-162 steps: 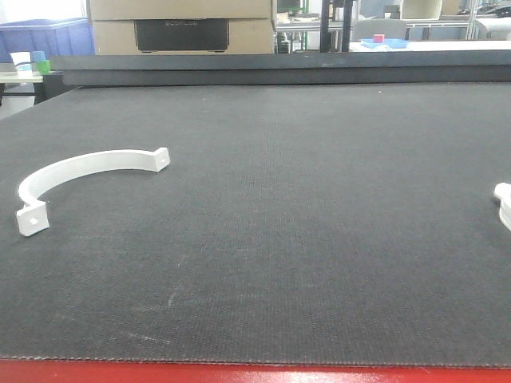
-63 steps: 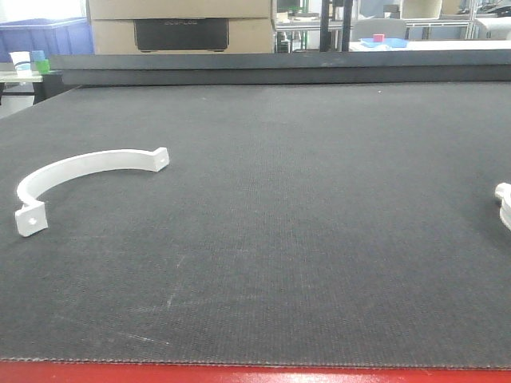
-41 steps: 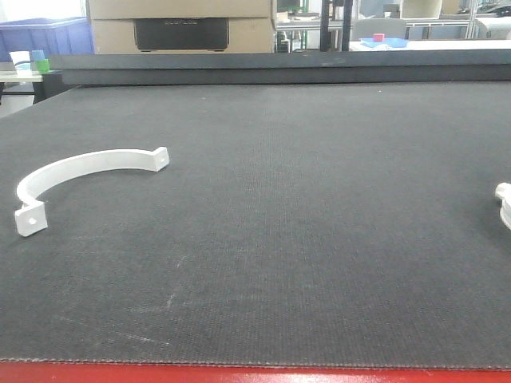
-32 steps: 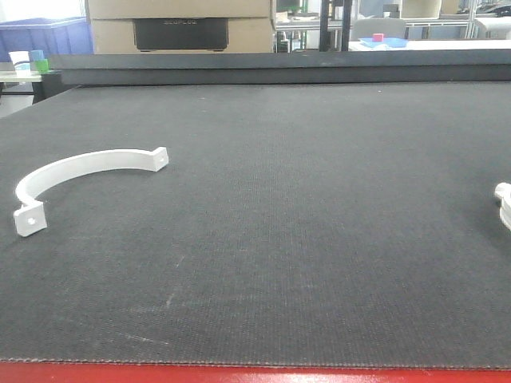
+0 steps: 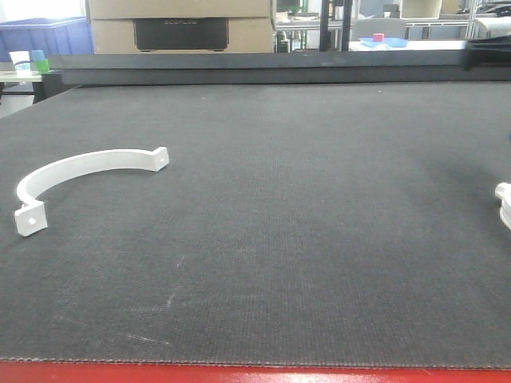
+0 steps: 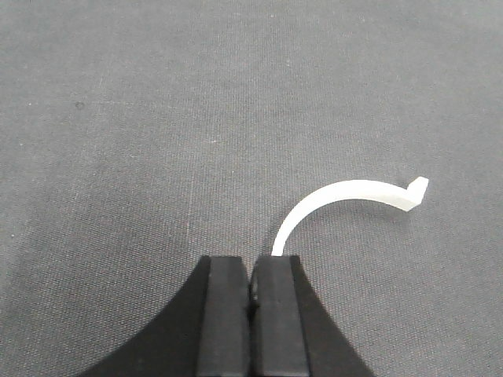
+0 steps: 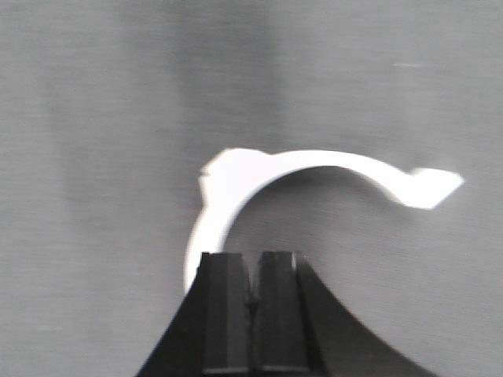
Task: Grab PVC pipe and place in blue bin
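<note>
Dark grey woven matting is covering a wide bench (image 5: 303,239), with a red strip running along its near edge. Far back on the left, a blue bin (image 5: 48,36) is sitting beyond the bench, right beside a cardboard box. On the left of the bench a white, curved PVC pipe clamp (image 5: 88,164) is lying flat, with a small tab at each end. The left pincer (image 6: 251,294) is hovering above one end of it, fingers pressed together and holding nothing. At the far right edge a second clamp (image 5: 504,203) is showing only partly. The right pincer (image 7: 251,302) is hanging over it, likewise closed and empty. Each clamp is looking light, rigid and smooth, so gripping across the thin band mid-arc is probably safest.
</note>
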Controlling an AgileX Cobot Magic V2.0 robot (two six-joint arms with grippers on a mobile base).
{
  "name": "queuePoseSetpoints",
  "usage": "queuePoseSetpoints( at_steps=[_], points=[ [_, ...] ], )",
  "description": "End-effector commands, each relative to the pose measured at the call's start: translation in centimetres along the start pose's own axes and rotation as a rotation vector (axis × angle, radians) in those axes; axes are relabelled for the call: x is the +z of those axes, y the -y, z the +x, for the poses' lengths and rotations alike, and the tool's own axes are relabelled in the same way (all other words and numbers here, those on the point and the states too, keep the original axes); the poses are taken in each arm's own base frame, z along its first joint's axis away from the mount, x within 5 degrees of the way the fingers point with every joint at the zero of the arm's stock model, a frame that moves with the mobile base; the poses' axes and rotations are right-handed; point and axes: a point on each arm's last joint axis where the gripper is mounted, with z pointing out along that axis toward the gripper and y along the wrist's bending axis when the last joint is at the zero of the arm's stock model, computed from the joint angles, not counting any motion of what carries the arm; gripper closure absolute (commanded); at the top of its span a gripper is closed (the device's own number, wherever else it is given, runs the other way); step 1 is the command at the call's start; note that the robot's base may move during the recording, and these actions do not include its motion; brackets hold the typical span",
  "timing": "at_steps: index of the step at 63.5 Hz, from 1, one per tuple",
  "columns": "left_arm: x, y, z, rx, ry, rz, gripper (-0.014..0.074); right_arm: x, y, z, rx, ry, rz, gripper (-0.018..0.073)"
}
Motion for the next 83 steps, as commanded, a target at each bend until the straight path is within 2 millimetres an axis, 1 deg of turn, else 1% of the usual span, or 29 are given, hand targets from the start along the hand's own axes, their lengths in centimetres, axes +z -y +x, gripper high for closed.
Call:
queuePoseSetpoints(
  at_steps=[1,4,8,12,13,18,22,36,42,62,70,74,77,82,83],
  points=[
    [-0.2,0.0,-0.3,-0.010,0.014,0.002,0.0708,0.0,-0.3,-0.5,0.015,0.001,-0.009,0.0711],
    [-0.2,0.0,-0.3,-0.010,0.014,0.002,0.0708,0.2,-0.3,-0.6,0.015,-0.003,-0.007,0.0704],
    [-0.2,0.0,-0.3,-0.010,0.014,0.002,0.0708,0.6,-0.3,-0.6,0.017,-0.011,-0.004,0.0654],
    [-0.2,0.0,-0.3,-0.010,0.014,0.002,0.0708,1.2,-0.4,-0.6,0.023,-0.034,-0.007,0.0536],
    [-0.2,0.0,-0.3,-0.010,0.014,0.002,0.0708,1.3,-0.4,-0.6,0.024,-0.041,-0.006,0.0494],
    [-0.2,0.0,-0.3,-0.010,0.014,0.002,0.0708,2.0,-0.5,-0.6,0.031,-0.060,-0.005,0.0358],
    [-0.2,0.0,-0.3,-0.010,0.014,0.002,0.0708,2.5,-0.5,-0.7,0.049,-0.072,0.000,0.0323],
    [-0.2,0.0,-0.3,-0.012,0.014,0.003,0.0708,4.9,-0.7,-0.6,0.077,-0.151,0.014,0.0326],
    [-0.2,0.0,-0.3,-0.012,0.014,0.003,0.0708,5.6,-0.7,-0.6,0.078,-0.171,0.021,0.0326],
    [-0.2,0.0,-0.3,-0.012,0.014,0.003,0.0708,7.1,-0.7,-0.5,0.078,-0.210,0.036,0.0326],
    [-0.2,0.0,-0.3,-0.012,0.014,0.003,0.0708,7.3,-0.6,-0.4,0.078,-0.222,0.040,0.0327],
    [-0.2,0.0,-0.3,-0.012,0.014,0.003,0.0708,7.3,-0.6,-0.4,0.078,-0.224,0.041,0.0360],
    [-0.2,0.0,-0.3,-0.012,0.014,0.003,0.0708,7.3,-0.6,-0.4,0.078,-0.224,0.041,0.0410],
    [-0.2,0.0,-0.2,-0.012,-0.001,0.003,0.0708,7.3,-0.6,-0.4,0.078,-0.226,0.042,0.0518],
    [-0.2,0.0,-0.1,-0.012,-0.004,0.003,0.0708,7.3,-0.6,-0.4,0.078,-0.226,0.042,0.0552]
  ],
)
